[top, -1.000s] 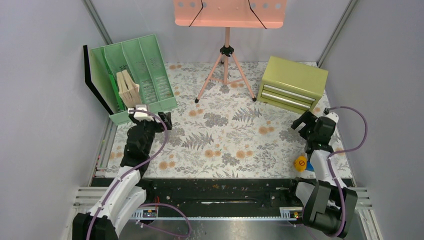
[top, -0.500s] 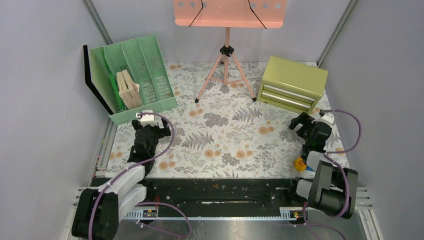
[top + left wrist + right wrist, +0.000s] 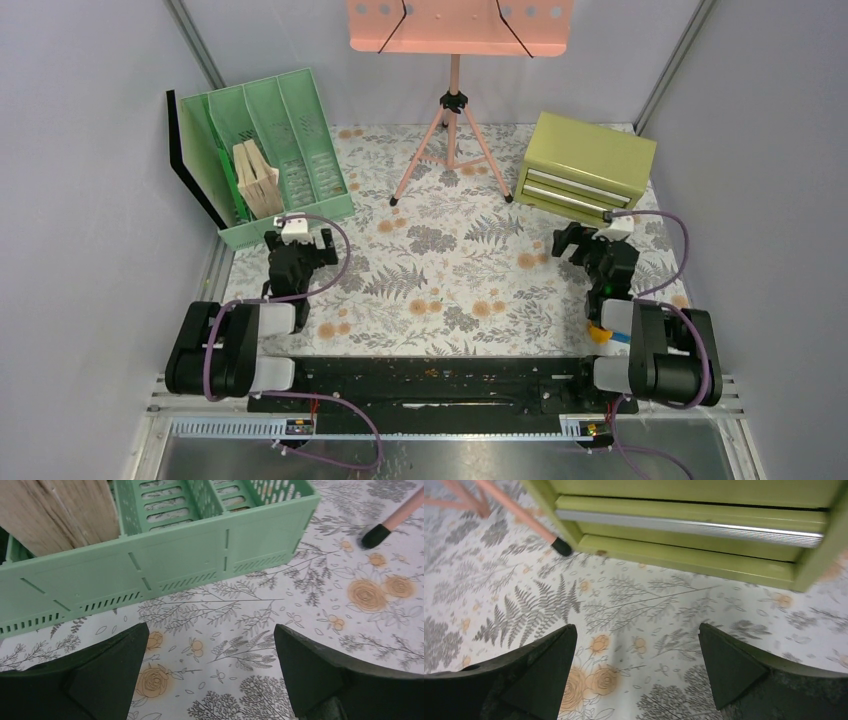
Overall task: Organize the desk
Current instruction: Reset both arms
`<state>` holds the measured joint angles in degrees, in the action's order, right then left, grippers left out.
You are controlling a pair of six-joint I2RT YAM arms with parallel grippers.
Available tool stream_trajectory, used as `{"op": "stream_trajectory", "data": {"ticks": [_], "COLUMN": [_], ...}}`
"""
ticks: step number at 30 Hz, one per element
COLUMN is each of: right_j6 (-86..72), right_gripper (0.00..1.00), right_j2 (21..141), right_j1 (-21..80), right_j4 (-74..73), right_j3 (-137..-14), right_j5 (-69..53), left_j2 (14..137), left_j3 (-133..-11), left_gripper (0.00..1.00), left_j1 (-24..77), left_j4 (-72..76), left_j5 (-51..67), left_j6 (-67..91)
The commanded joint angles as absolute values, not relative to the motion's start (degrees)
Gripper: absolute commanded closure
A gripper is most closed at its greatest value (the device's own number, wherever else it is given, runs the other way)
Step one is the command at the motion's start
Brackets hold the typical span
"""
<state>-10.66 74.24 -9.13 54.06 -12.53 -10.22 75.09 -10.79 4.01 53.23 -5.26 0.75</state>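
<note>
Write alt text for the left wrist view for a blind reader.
The open, empty left gripper hangs above the floral desk, facing a green slotted organizer. Pale boards stand inside it at upper left; a pink stand leg shows at upper right.

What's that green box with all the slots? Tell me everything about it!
The green organizer looks like mint plastic, with slotted walls and long dividers making several compartments. It stands in the far left corner of the desk. Pale wooden-looking boards sit in one left compartment; the right ones look empty. A black panel stands along its left side.
</note>
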Motion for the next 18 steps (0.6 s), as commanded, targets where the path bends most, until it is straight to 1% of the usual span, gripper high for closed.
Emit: {"op": "stream_trajectory", "data": {"ticks": [1,3,5,7,18], "right_j6": [-2.3,-1.0,-1.1,-1.0,-1.0], "right_gripper": [0.00,0.01,0.01,0.00,0.01], "right_j2": [78.9,77.7,78.5,78.2,78.3], "right_j1": [-4.3,-3.7,-3.5,-3.4,-3.4], "right_j4": [63.1,54.6,57.3,55.6,56.6], "right_j3": [-13.2,-16.6,-15.9,-16.4,-16.1], "right_j5": [-11.7,-11.3,-11.1,-11.0,-11.4], "left_j2": [77.3,77.2,76.9,77.2,77.1], "left_j3": [-14.7,-15.0,-15.0,-14.9,-15.0], "left_gripper": [0.01,0.01,0.01,0.01,0.01], "left_j1": [2.4,2.5,2.5,2.5,2.5], "left_j4": [58.8,58.2,57.6,58.4,58.0], "left_j5": [-4.4,-4.4,-4.4,-4.4,-4.4], "left_j6": [2.8,2.7,2.8,2.7,2.6]}}
